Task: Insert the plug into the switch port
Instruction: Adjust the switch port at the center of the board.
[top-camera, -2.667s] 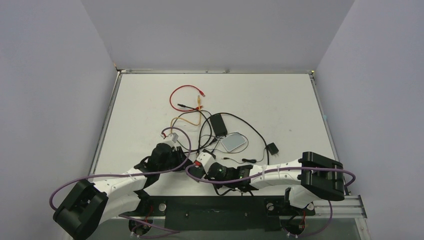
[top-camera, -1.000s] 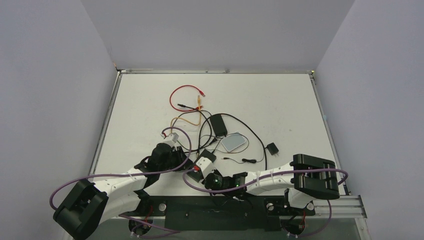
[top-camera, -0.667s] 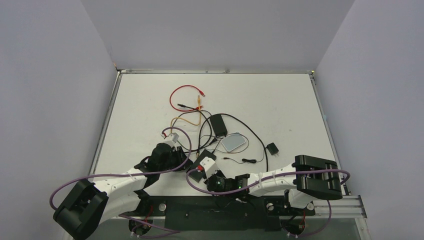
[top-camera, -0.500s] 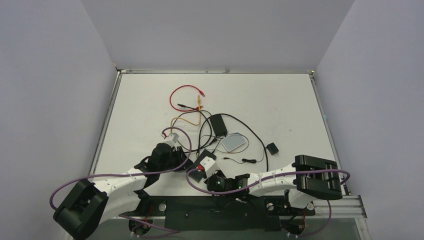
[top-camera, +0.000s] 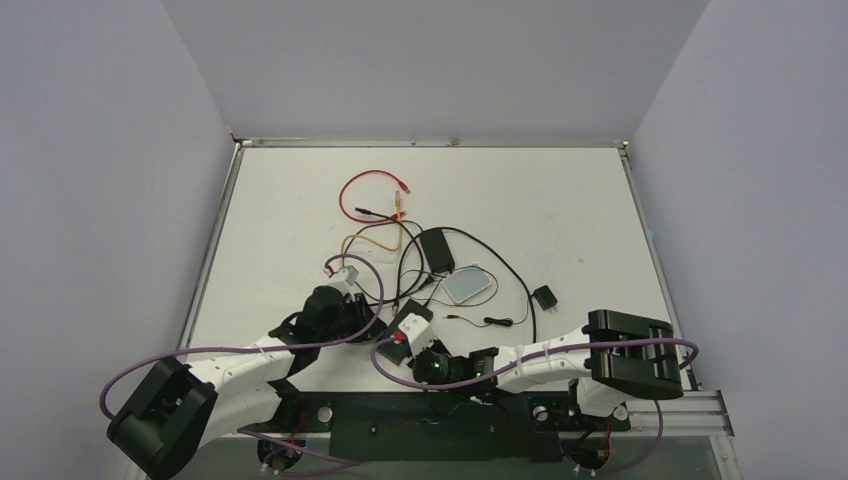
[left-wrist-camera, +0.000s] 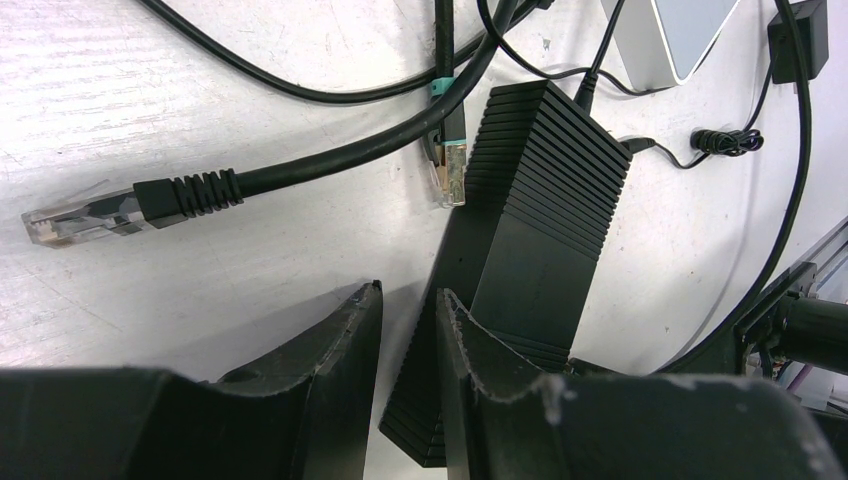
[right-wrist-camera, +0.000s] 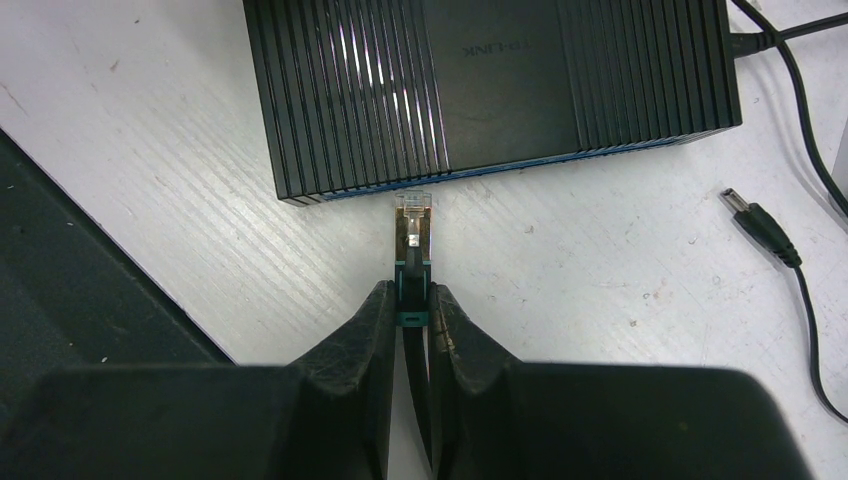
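At 12 o'clock of the right gripper (right-wrist-camera: 411, 297), the plug (right-wrist-camera: 413, 222) tip sits at the blue-trimmed face of the switch (right-wrist-camera: 490, 90); switch port itself hidden, face seen edge-on, so can't tell if it's entered; jaws clamped on the plug's teal boot. Advice: keep plug axis square to the face, push straight toward 12, level with the table (right-wrist-camera: 150, 150); grip is behind the body, so expect flex; back off if the box slides. Plug: clear hard plastic, latch tab up, teal boot, round black cable. Switch: flat matte black box, ribbed ends, smooth centre; probably light, may skate on the scuffed white top; left gripper (left-wrist-camera: 408, 295) jaws slightly apart, gripping nothing I can make out; loose barrel connector (right-wrist-camera: 752, 213) at 3 o'clock.
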